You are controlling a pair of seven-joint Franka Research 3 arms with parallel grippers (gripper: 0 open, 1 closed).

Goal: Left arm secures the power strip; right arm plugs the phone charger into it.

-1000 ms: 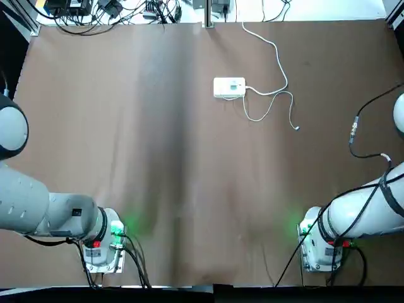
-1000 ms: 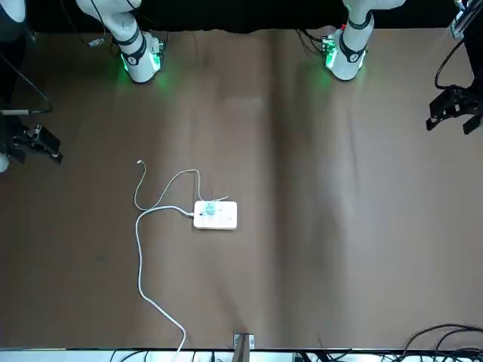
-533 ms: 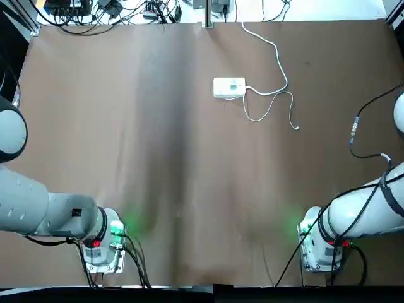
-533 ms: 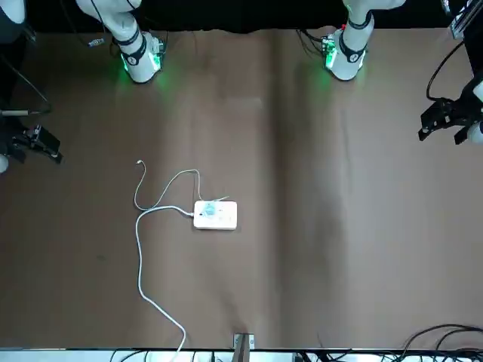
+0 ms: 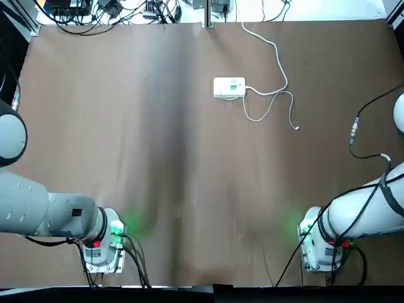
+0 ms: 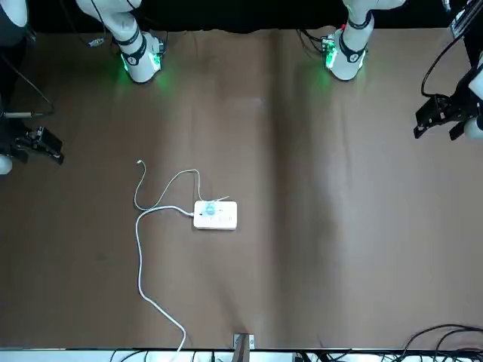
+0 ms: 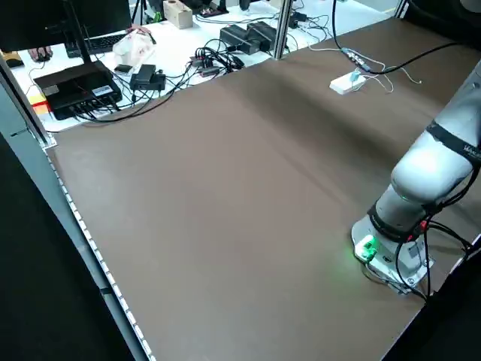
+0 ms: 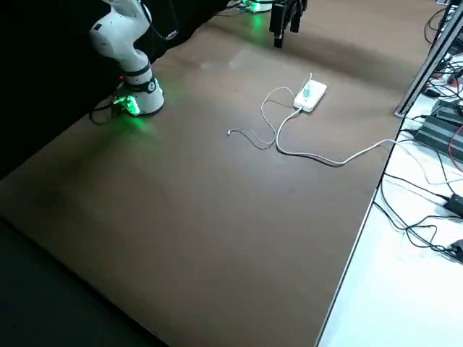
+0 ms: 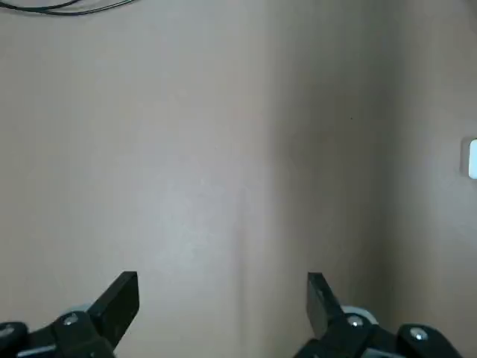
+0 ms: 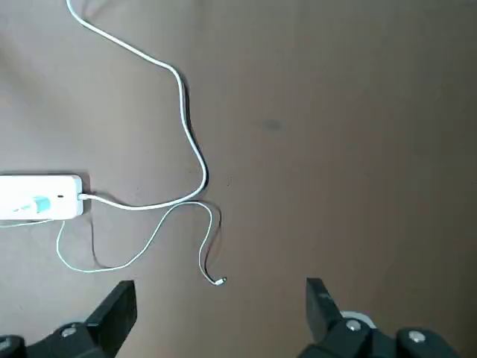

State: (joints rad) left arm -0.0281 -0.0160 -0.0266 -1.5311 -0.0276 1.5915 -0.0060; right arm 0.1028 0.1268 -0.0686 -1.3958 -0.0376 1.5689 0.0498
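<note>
Hovering, left gripper: hanging above the table by its left side, fingers spreading wide, gripping nothing
Right gripper: hanging over the table's right side, also spreading wide, gripping nothing; power strip showing off to one side in its wrist view
Power strip: lying flat toward the table's far edge, right of centre, well apart from both grippers
Phone charger: sitting on the strip's top face; can't tell how deep it's seating
Thin cable: looping on the table beside the strip, ending in a small connector
Thick cord: leaving the strip's end, curving away over the far edge
Far desk: holding black cables and a monitor
</note>
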